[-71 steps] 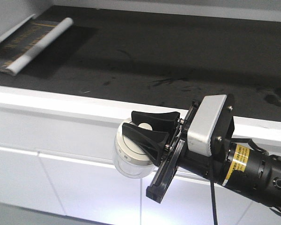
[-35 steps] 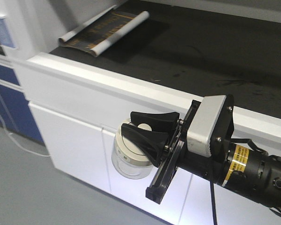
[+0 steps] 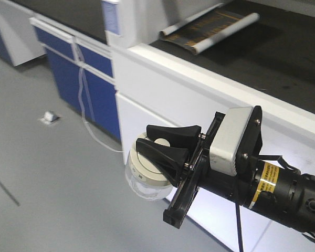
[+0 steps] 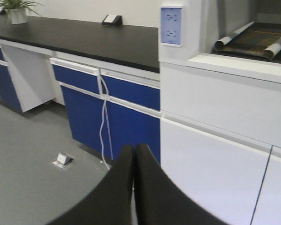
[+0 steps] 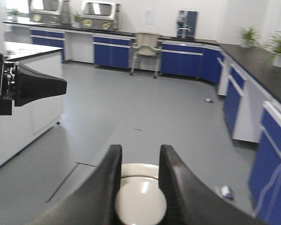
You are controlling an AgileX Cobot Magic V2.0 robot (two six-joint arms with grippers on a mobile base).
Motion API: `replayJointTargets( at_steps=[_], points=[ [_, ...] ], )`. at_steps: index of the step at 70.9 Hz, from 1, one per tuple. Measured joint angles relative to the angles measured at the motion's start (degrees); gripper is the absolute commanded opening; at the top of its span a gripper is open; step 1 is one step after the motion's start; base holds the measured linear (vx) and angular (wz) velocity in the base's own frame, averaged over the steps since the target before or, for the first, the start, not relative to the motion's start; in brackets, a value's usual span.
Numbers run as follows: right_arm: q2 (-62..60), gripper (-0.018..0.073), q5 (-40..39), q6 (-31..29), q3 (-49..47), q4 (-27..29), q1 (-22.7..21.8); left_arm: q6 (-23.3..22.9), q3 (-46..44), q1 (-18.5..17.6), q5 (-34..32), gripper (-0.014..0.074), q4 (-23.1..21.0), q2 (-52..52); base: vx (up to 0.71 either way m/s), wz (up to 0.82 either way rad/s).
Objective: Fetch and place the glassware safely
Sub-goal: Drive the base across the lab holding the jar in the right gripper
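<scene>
The glassware is a squat clear jar [image 3: 140,185] with a cream-white lid [image 3: 145,167]. It hangs in the air over the grey floor, beside the white cabinet front. My right gripper [image 3: 145,136] is shut on the lid's central knob [image 5: 140,201], one black finger on each side. In the right wrist view only the lid [image 5: 139,169] shows; the glass body is hidden beneath it. My left gripper [image 4: 134,147] is shut with nothing between its fingers, pointing at the blue cabinets. It also shows at the left edge of the right wrist view, as the left gripper [image 5: 37,86].
A white bench with a black top [image 3: 283,63] runs along the right, with a rolled poster [image 3: 215,26] on it. Blue cabinets [image 3: 89,73] stand to the left, a white cable [image 3: 86,118] hanging down them. A small floor box [image 3: 50,117] lies on the grey floor. A chair [image 5: 145,47] stands far across the room.
The whole view has swung: the black-topped bench slid right and farther off, and grey floor and blue cabinets came into sight. The right gripper keeps its hold on the jar.
</scene>
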Motion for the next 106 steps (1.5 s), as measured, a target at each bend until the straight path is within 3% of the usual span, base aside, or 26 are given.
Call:
replayJointTargets(
  at_steps=[67, 106],
  points=[
    [0.0, -0.0003, 0.0, 0.0, 0.0, -0.1, 0.0, 0.0, 0.0, 0.0, 0.0, -0.0007, 0.0, 0.0, 0.01, 0.69],
    [0.0, -0.0003, -0.4, 0.0, 0.0, -0.1, 0.0, 0.0, 0.0, 0.0, 0.3, -0.0007, 0.0, 0.0, 0.25, 0.25]
  ],
)
